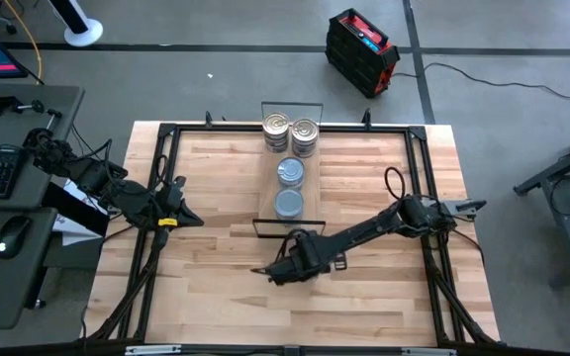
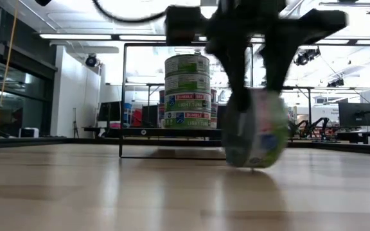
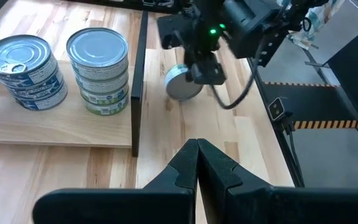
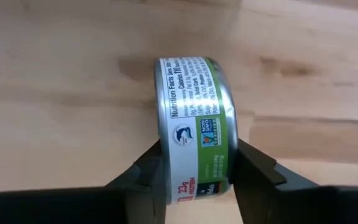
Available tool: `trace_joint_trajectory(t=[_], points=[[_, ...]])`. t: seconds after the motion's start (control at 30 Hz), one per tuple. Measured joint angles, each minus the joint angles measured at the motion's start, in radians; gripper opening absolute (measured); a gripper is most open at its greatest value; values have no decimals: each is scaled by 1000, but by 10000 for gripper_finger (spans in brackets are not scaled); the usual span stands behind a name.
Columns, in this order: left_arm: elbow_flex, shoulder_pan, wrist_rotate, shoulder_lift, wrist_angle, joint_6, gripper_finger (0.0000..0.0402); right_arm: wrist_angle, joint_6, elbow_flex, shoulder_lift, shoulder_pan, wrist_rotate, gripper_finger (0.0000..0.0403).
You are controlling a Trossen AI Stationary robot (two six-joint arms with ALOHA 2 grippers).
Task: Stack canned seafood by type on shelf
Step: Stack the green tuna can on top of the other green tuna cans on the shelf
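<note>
Right claw (image 4: 194, 174) is pinching a tin (image 4: 194, 118) stood on its edge, one finger on each flat face, on the table (image 1: 384, 287) just in front of the shelf (image 1: 310, 168). Four stacks of tins (image 1: 291, 163) sit on the shelf: two with shiny lids at the far end, two with blue-grey tops nearer. Left claw (image 3: 197, 158) is pressed together, empty, parked over the table's left side.

Four stacks of tins (image 1: 290, 137) on the shelf (image 1: 268, 205) at mid-table (image 1: 216, 287), one tin (image 4: 196, 134) on edge on the table just off the shelf's near end, between the right gripper (image 1: 287, 269) fingers, left gripper (image 1: 188, 217) well apart leftward.
</note>
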Motion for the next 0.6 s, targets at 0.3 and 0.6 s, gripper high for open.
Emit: trace_joint_trajectory(t=[0.3, 0.6], points=[[0, 19, 4, 15, 13, -8, 0, -182, 109, 0, -107, 131, -49, 116], [0, 115, 8, 89, 13, -70, 0, -25, 355, -472, -501, 185, 51, 116]])
